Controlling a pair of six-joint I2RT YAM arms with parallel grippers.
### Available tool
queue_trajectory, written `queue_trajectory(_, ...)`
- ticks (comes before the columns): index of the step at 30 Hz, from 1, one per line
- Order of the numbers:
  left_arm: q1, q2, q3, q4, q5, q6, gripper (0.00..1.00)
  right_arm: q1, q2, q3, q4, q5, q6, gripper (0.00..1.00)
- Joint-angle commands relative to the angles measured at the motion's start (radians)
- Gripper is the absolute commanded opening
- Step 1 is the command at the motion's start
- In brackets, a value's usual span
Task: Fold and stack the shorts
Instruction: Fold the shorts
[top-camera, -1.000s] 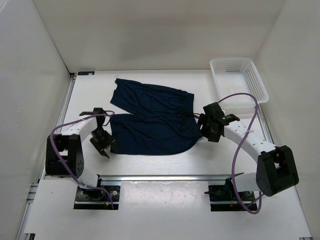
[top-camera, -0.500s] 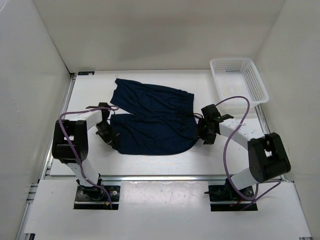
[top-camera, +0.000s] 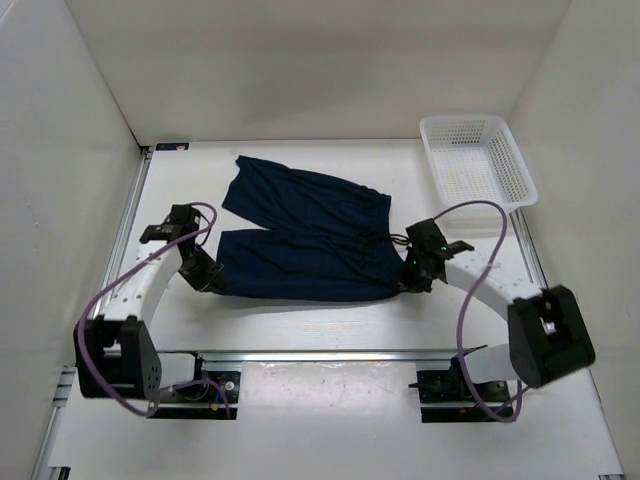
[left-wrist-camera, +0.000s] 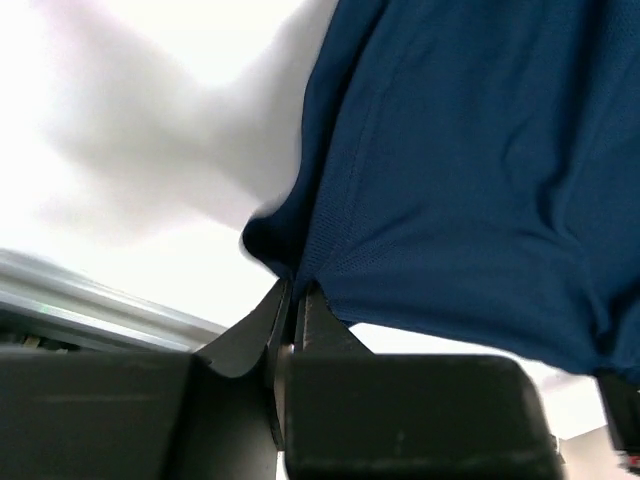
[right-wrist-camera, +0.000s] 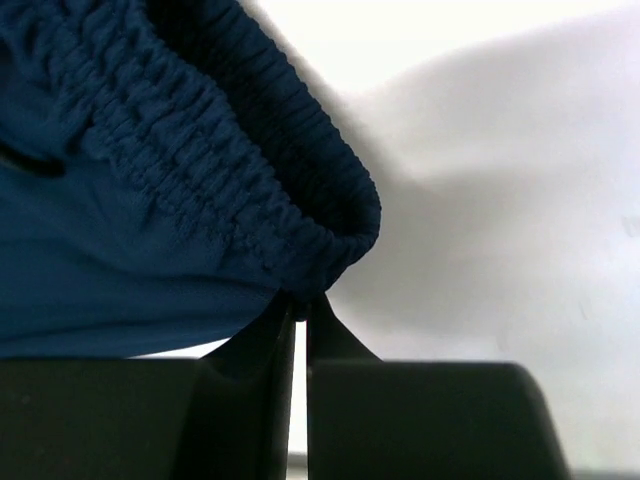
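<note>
With the left tool (top-camera: 204, 273) nipped shut on the hem (left-wrist-camera: 420, 300) of the shorts (top-camera: 305, 235) at 8 o'clock and the right tool (top-camera: 414, 277) likewise on the waistband (right-wrist-camera: 230, 170) at 4, the first fold looks under way, and next I'd lift both evenly toward 12.

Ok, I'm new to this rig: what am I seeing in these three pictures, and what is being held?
A left arm and a right arm are bolted at the near edge of the table. The big picture looks down from above. The other two come from a camera on each wrist. Navy shorts lie spread on the table, with a white basket at the far right corner. The left hand is shut on a leg hem corner, the right hand on the elastic waistband.
</note>
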Motion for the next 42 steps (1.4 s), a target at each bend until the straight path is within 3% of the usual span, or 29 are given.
queue_trajectory(1, 0.016, -0.119, -0.017, -0.08, -0.044, -0.009, 0.1, 0.009, -0.13, -0.067, -0.106, 0.06, 0.02, 0.0)
queue_trajectory(9, 0.016, -0.181, 0.14, -0.162, -0.062, -0.008, 0.1, 0.018, -0.399, -0.071, -0.325, 0.081, 0.038, 0.0)
queue_trajectory(14, 0.016, -0.015, 0.354, -0.162, -0.098, 0.024, 0.1, 0.018, -0.396, 0.044, -0.357, 0.101, 0.038, 0.0)
queue_trajectory(23, 0.016, 0.453, 1.021, -0.178, -0.153, 0.081, 0.1, -0.012, -0.072, 0.398, -0.348, 0.218, -0.043, 0.0)
queue_trajectory(28, 0.016, 0.862, 1.464, -0.218, -0.098, 0.112, 0.1, -0.095, 0.185, 0.618, -0.313, 0.218, -0.086, 0.0)
queue_trajectory(29, 0.016, 0.924, 1.632, -0.209, -0.081, 0.124, 0.1, -0.106, 0.227, 0.661, -0.313, 0.218, -0.086, 0.05)
queue_trajectory(30, 0.016, 0.981, 1.703, -0.181, -0.022, 0.139, 0.1, -0.117, 0.311, 0.761, -0.302, 0.218, -0.097, 0.18)
queue_trajectory(31, 0.016, 1.074, 1.756, -0.144, 0.028, 0.148, 0.26, -0.126, 0.352, 0.817, -0.302, 0.201, -0.106, 0.57)
queue_trajectory(33, 0.026, 1.12, 1.799, -0.044, 0.142, 0.136, 0.48, -0.137, 0.44, 0.958, -0.334, 0.178, -0.106, 0.83)
queue_trajectory(34, 0.037, 1.12, 1.799, -0.02, 0.157, 0.136, 0.64, -0.137, 0.452, 0.985, -0.345, 0.178, -0.106, 0.99)
queue_trajectory(35, 0.037, 1.12, 1.773, -0.006, 0.157, 0.155, 1.0, -0.128, 0.453, 0.985, -0.345, 0.178, -0.116, 1.0)
queue_trajectory(40, 0.046, 0.971, 1.614, 0.005, 0.076, 0.251, 1.0, -0.086, 0.371, 0.816, -0.301, 0.178, -0.117, 1.0)
queue_trajectory(42, 0.046, 0.916, 1.461, 0.005, 0.05, 0.292, 0.98, -0.057, 0.324, 0.712, -0.281, 0.164, -0.117, 1.0)
